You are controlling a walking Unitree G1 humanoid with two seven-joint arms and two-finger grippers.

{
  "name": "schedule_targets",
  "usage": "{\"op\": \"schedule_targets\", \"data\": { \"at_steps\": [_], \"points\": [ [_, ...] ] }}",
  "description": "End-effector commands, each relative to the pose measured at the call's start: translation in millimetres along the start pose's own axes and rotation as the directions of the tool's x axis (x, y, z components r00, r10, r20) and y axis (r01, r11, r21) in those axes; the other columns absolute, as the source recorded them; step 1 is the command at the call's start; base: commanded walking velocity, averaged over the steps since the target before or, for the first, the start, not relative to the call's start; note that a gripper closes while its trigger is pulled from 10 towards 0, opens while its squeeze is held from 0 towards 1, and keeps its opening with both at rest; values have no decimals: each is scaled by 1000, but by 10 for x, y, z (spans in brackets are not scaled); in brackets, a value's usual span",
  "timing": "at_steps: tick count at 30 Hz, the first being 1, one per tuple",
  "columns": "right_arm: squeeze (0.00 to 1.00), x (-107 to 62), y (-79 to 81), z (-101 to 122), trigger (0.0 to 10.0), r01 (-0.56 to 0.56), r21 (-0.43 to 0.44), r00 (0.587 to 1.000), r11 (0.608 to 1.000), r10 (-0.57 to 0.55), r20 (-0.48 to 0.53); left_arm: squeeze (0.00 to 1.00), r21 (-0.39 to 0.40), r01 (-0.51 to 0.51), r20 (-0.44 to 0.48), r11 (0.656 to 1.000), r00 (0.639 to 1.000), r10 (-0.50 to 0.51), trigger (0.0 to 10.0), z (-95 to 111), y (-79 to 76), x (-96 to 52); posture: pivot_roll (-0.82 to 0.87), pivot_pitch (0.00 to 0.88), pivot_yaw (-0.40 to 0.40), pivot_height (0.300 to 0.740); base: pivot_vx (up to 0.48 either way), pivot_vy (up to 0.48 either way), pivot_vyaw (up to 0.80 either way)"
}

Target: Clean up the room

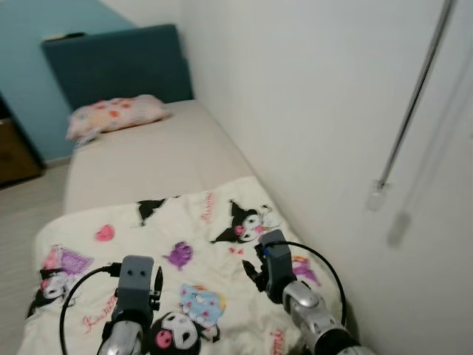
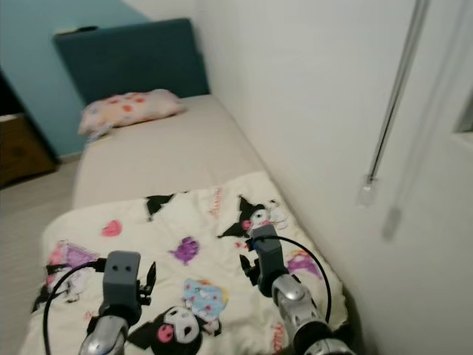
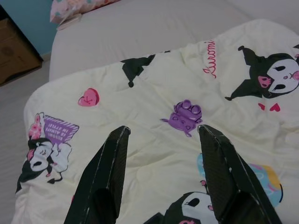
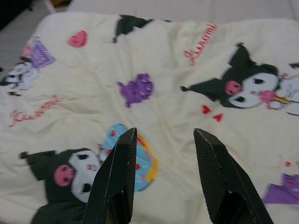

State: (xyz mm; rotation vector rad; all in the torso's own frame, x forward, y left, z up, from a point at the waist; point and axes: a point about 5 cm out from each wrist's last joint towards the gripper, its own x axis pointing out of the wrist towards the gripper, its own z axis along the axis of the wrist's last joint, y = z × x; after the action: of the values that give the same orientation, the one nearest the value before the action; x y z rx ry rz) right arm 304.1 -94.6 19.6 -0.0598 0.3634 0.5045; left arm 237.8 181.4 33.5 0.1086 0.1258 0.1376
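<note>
A cream blanket (image 1: 199, 244) printed with cartoon characters lies spread over the near end of a beige bed (image 1: 155, 159). A pink floral pillow (image 1: 114, 115) rests at the far end by the dark blue headboard (image 1: 118, 63). Both my arms hover low over the blanket. My left gripper (image 3: 161, 133) is open above the blanket (image 3: 154, 84), near a purple print, with nothing between its fingers. My right gripper (image 4: 163, 135) is open too, over the blanket (image 4: 163, 79) beside a blue print, holding nothing.
A white wall (image 1: 318, 96) runs along the bed's right side, with a thin blind wand (image 1: 410, 103) hanging against it. A brown cardboard box (image 1: 15, 151) stands at the far left on the pale floor (image 1: 29, 214). The back wall is teal.
</note>
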Motion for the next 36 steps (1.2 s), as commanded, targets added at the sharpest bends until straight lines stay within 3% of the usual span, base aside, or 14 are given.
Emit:
{"op": "schedule_targets", "data": {
  "at_steps": [1, 6, 18, 23, 36],
  "points": [
    [0, 2, 42, 3, 10000, -27, -18, 1000, 999, 27, 11, 0, -8, -16, 4, 1000, 1000, 16, 10000, -5, 29, -18, -76, 0, 16, 740, 0, 0, 0],
    [0, 7, 59, 10, 10000, -48, -29, 999, 998, 48, 9, 0, -9, -7, 17, 1000, 1000, 7, 10000, 14, 13, -24, -76, 0, 13, 740, 0, -76, 0],
    [0, 5, 69, 21, 10000, -80, -58, 997, 995, 81, 12, 0, -11, -7, 37, 1000, 999, 7, 10000, 42, -26, -43, -79, 0, 6, 740, 0, -455, 800],
    [0, -2, 109, 20, 10000, -114, -89, 993, 989, 116, 20, 0, -48, -39, 33, 998, 999, 40, 10000, 40, 10, -48, -80, 0, 1, 740, 0, 0, 235],
    [0, -3, 126, 29, 10000, -134, -99, 990, 986, 137, 27, 0, -32, -49, 43, 998, 998, 51, 10000, 47, 11, -59, -79, 0, -4, 740, 0, 0, 0]
  ]
}}
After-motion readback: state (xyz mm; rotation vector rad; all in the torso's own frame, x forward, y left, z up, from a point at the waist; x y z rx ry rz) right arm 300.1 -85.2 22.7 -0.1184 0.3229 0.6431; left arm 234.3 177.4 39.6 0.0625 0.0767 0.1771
